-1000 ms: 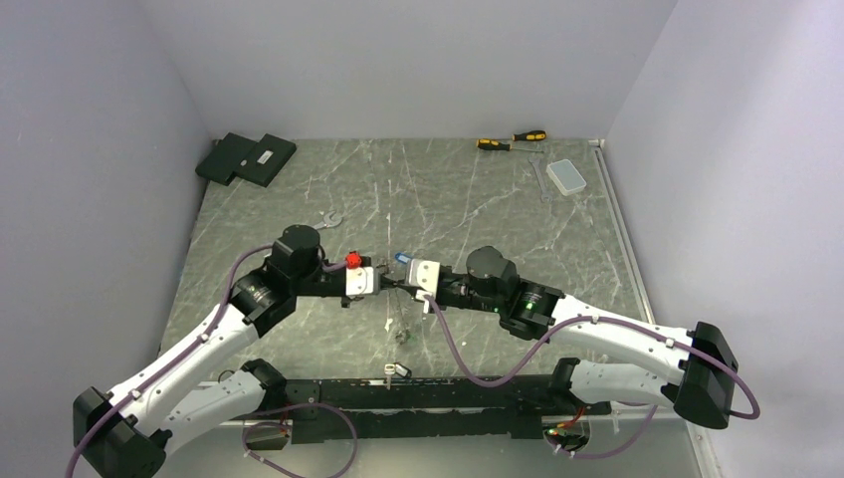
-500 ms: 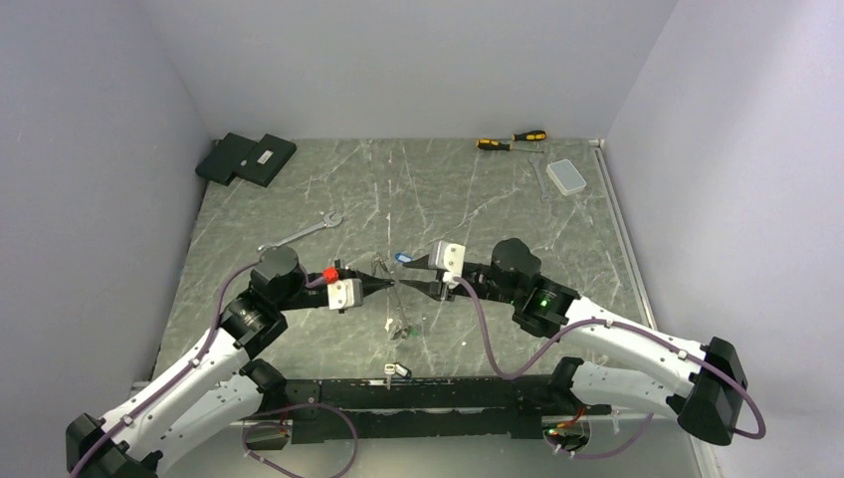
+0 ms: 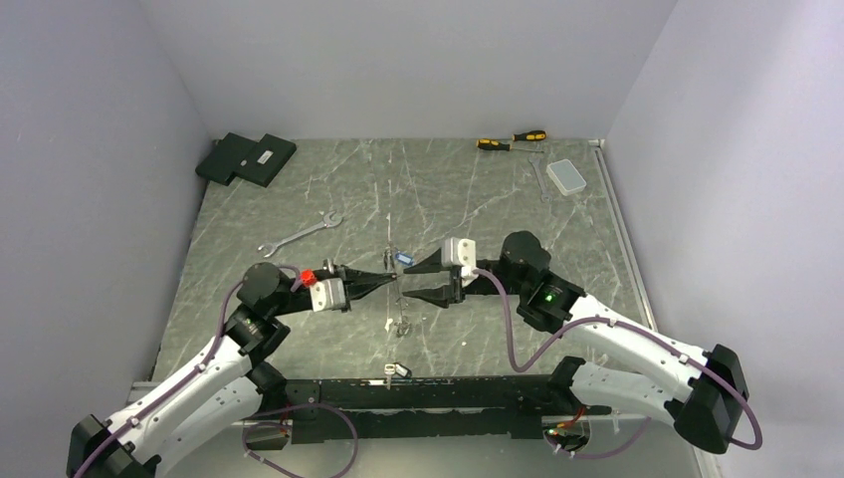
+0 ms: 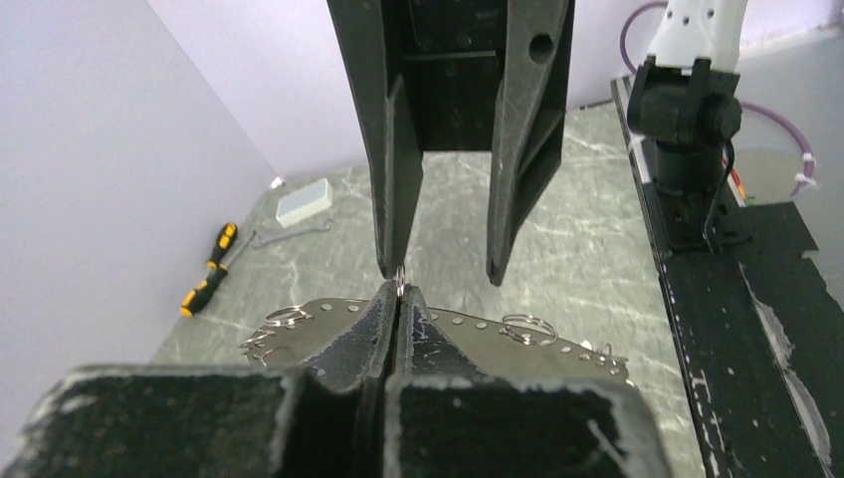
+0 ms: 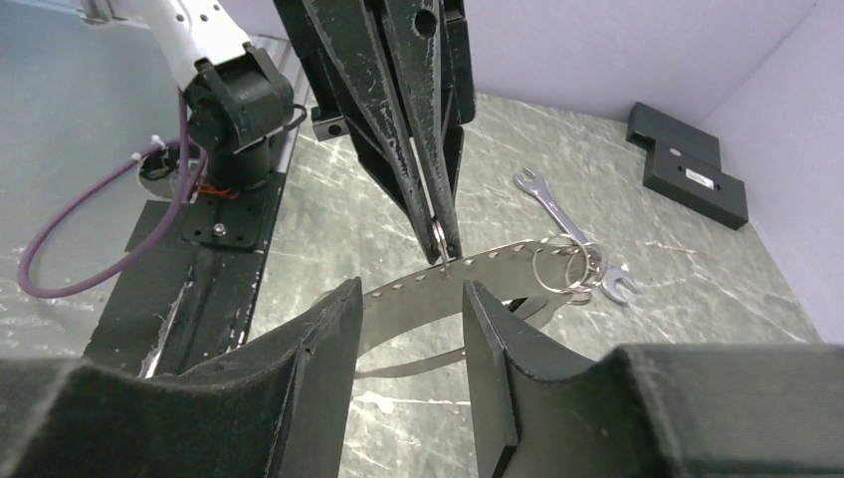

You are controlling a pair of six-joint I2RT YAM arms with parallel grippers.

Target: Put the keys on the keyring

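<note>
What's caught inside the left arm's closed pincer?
A small silvery ring sits pinched at the left gripper's tips, with a perforated metal strip carrying more rings just below it. How deep the ring reaches into the grip is covered.

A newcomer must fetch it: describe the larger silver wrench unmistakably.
Find the two flat black blocks in the far left corner of the grey-green marbled table. Nearer than them, lying alone, is the silver open-ended wrench. Its lookalike is slimmer and lies far right beside the clear plastic box.

Pinched left gripper (image 3: pixel 392 280), parted right gripper (image 3: pixel 406 283)
</note>
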